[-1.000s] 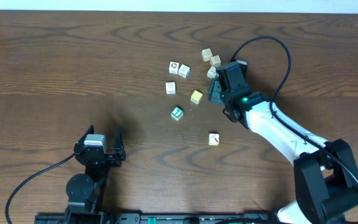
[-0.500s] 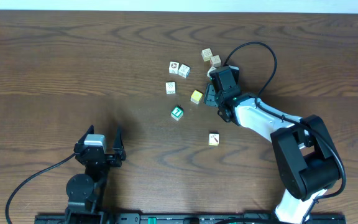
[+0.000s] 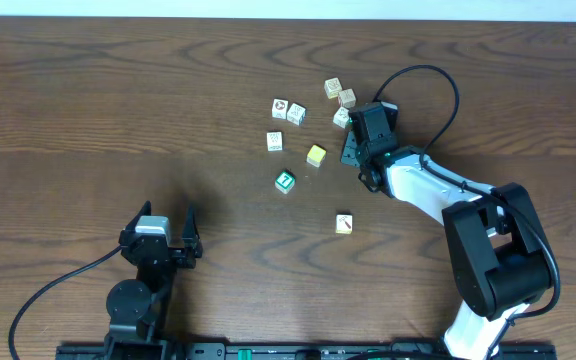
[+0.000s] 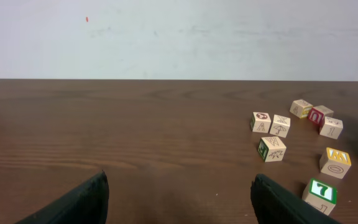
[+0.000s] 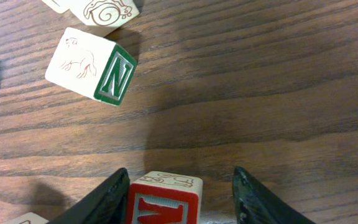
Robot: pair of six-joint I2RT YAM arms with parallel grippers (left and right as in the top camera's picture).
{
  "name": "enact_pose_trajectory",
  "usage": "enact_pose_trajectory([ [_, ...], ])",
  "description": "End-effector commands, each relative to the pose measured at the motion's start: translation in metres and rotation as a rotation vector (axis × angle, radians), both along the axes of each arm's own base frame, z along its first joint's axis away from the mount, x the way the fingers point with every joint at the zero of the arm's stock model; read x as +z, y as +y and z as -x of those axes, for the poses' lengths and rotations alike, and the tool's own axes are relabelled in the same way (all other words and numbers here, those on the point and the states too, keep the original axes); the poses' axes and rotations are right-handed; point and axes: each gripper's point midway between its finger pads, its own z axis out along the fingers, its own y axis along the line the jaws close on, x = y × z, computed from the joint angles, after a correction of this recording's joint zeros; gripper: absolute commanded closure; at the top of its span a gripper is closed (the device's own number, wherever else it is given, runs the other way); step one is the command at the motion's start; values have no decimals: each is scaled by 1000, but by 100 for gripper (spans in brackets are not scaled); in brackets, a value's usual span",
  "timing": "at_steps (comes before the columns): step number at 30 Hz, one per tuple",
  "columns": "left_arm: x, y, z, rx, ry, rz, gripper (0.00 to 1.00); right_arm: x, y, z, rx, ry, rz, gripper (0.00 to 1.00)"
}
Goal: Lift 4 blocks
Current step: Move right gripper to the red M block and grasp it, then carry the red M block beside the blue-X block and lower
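A block with a red face and a white letter [image 5: 165, 200] stands on the table between the fingers of my right gripper [image 5: 180, 172]. The left finger touches it and a gap separates it from the right finger, so the jaws are open. From overhead that block [image 3: 340, 116] is hidden under the right gripper [image 3: 349, 121]. The yellow block [image 3: 315, 155], the green block [image 3: 285, 181] and the pale yellow block with a dark mark [image 3: 344, 223] lie loose on the wood. Near the front edge my left gripper [image 3: 162, 222] is wide open and holds nothing [image 4: 179, 198].
Cream picture cubes lie at the back: a pair [image 3: 288, 110], a single one [image 3: 275, 141] and one [image 3: 332, 87] beside a cube with a red side [image 4: 316, 114]. A cube with a green N [image 5: 91, 66] sits just beyond the right fingers. The right arm's cable [image 3: 438, 90] loops above the table.
The right gripper swung a little left toward the yellow block, then came back right. No block has moved. The left arm has stayed still.
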Motion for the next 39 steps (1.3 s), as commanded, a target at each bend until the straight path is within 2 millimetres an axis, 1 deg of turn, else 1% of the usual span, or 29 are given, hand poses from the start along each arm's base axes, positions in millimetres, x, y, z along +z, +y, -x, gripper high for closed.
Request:
enact_pose_trajectory([
  [1, -16, 2, 1, 14, 52, -2, 27, 3, 2, -5, -7, -7, -22, 51],
  [3, -16, 2, 1, 14, 52, -2, 27, 3, 4, -4, 2, -2, -32, 52],
  [9, -16, 2, 1, 14, 52, -2, 27, 0, 10, 1, 27, 20, -46, 59],
  [15, -16, 2, 1, 14, 52, -2, 27, -1, 14, 3, 81, 27, -31, 71],
  [18, -16, 2, 1, 14, 52, -2, 27, -1, 14, 3, 106, 26, -14, 74],
  [21, -16, 2, 1, 14, 52, -2, 27, -2, 19, 7, 153, 39, -20, 78],
  [24, -16, 2, 1, 14, 52, -2, 27, 1, 19, 11, 160, 52, -22, 79],
  [27, -16, 2, 1, 14, 52, -2, 27, 11, 18, 14, 173, 49, -13, 81],
  [30, -16, 2, 1, 14, 52, -2, 27, 26, 16, 18, 195, 39, 0, 83],
  [33, -16, 2, 1, 14, 52, -2, 27, 45, 12, 27, 210, 39, 16, 84],
  [39, -16, 2, 1, 14, 52, -2, 27, 77, -13, 48, 210, 44, 126, 84],
])
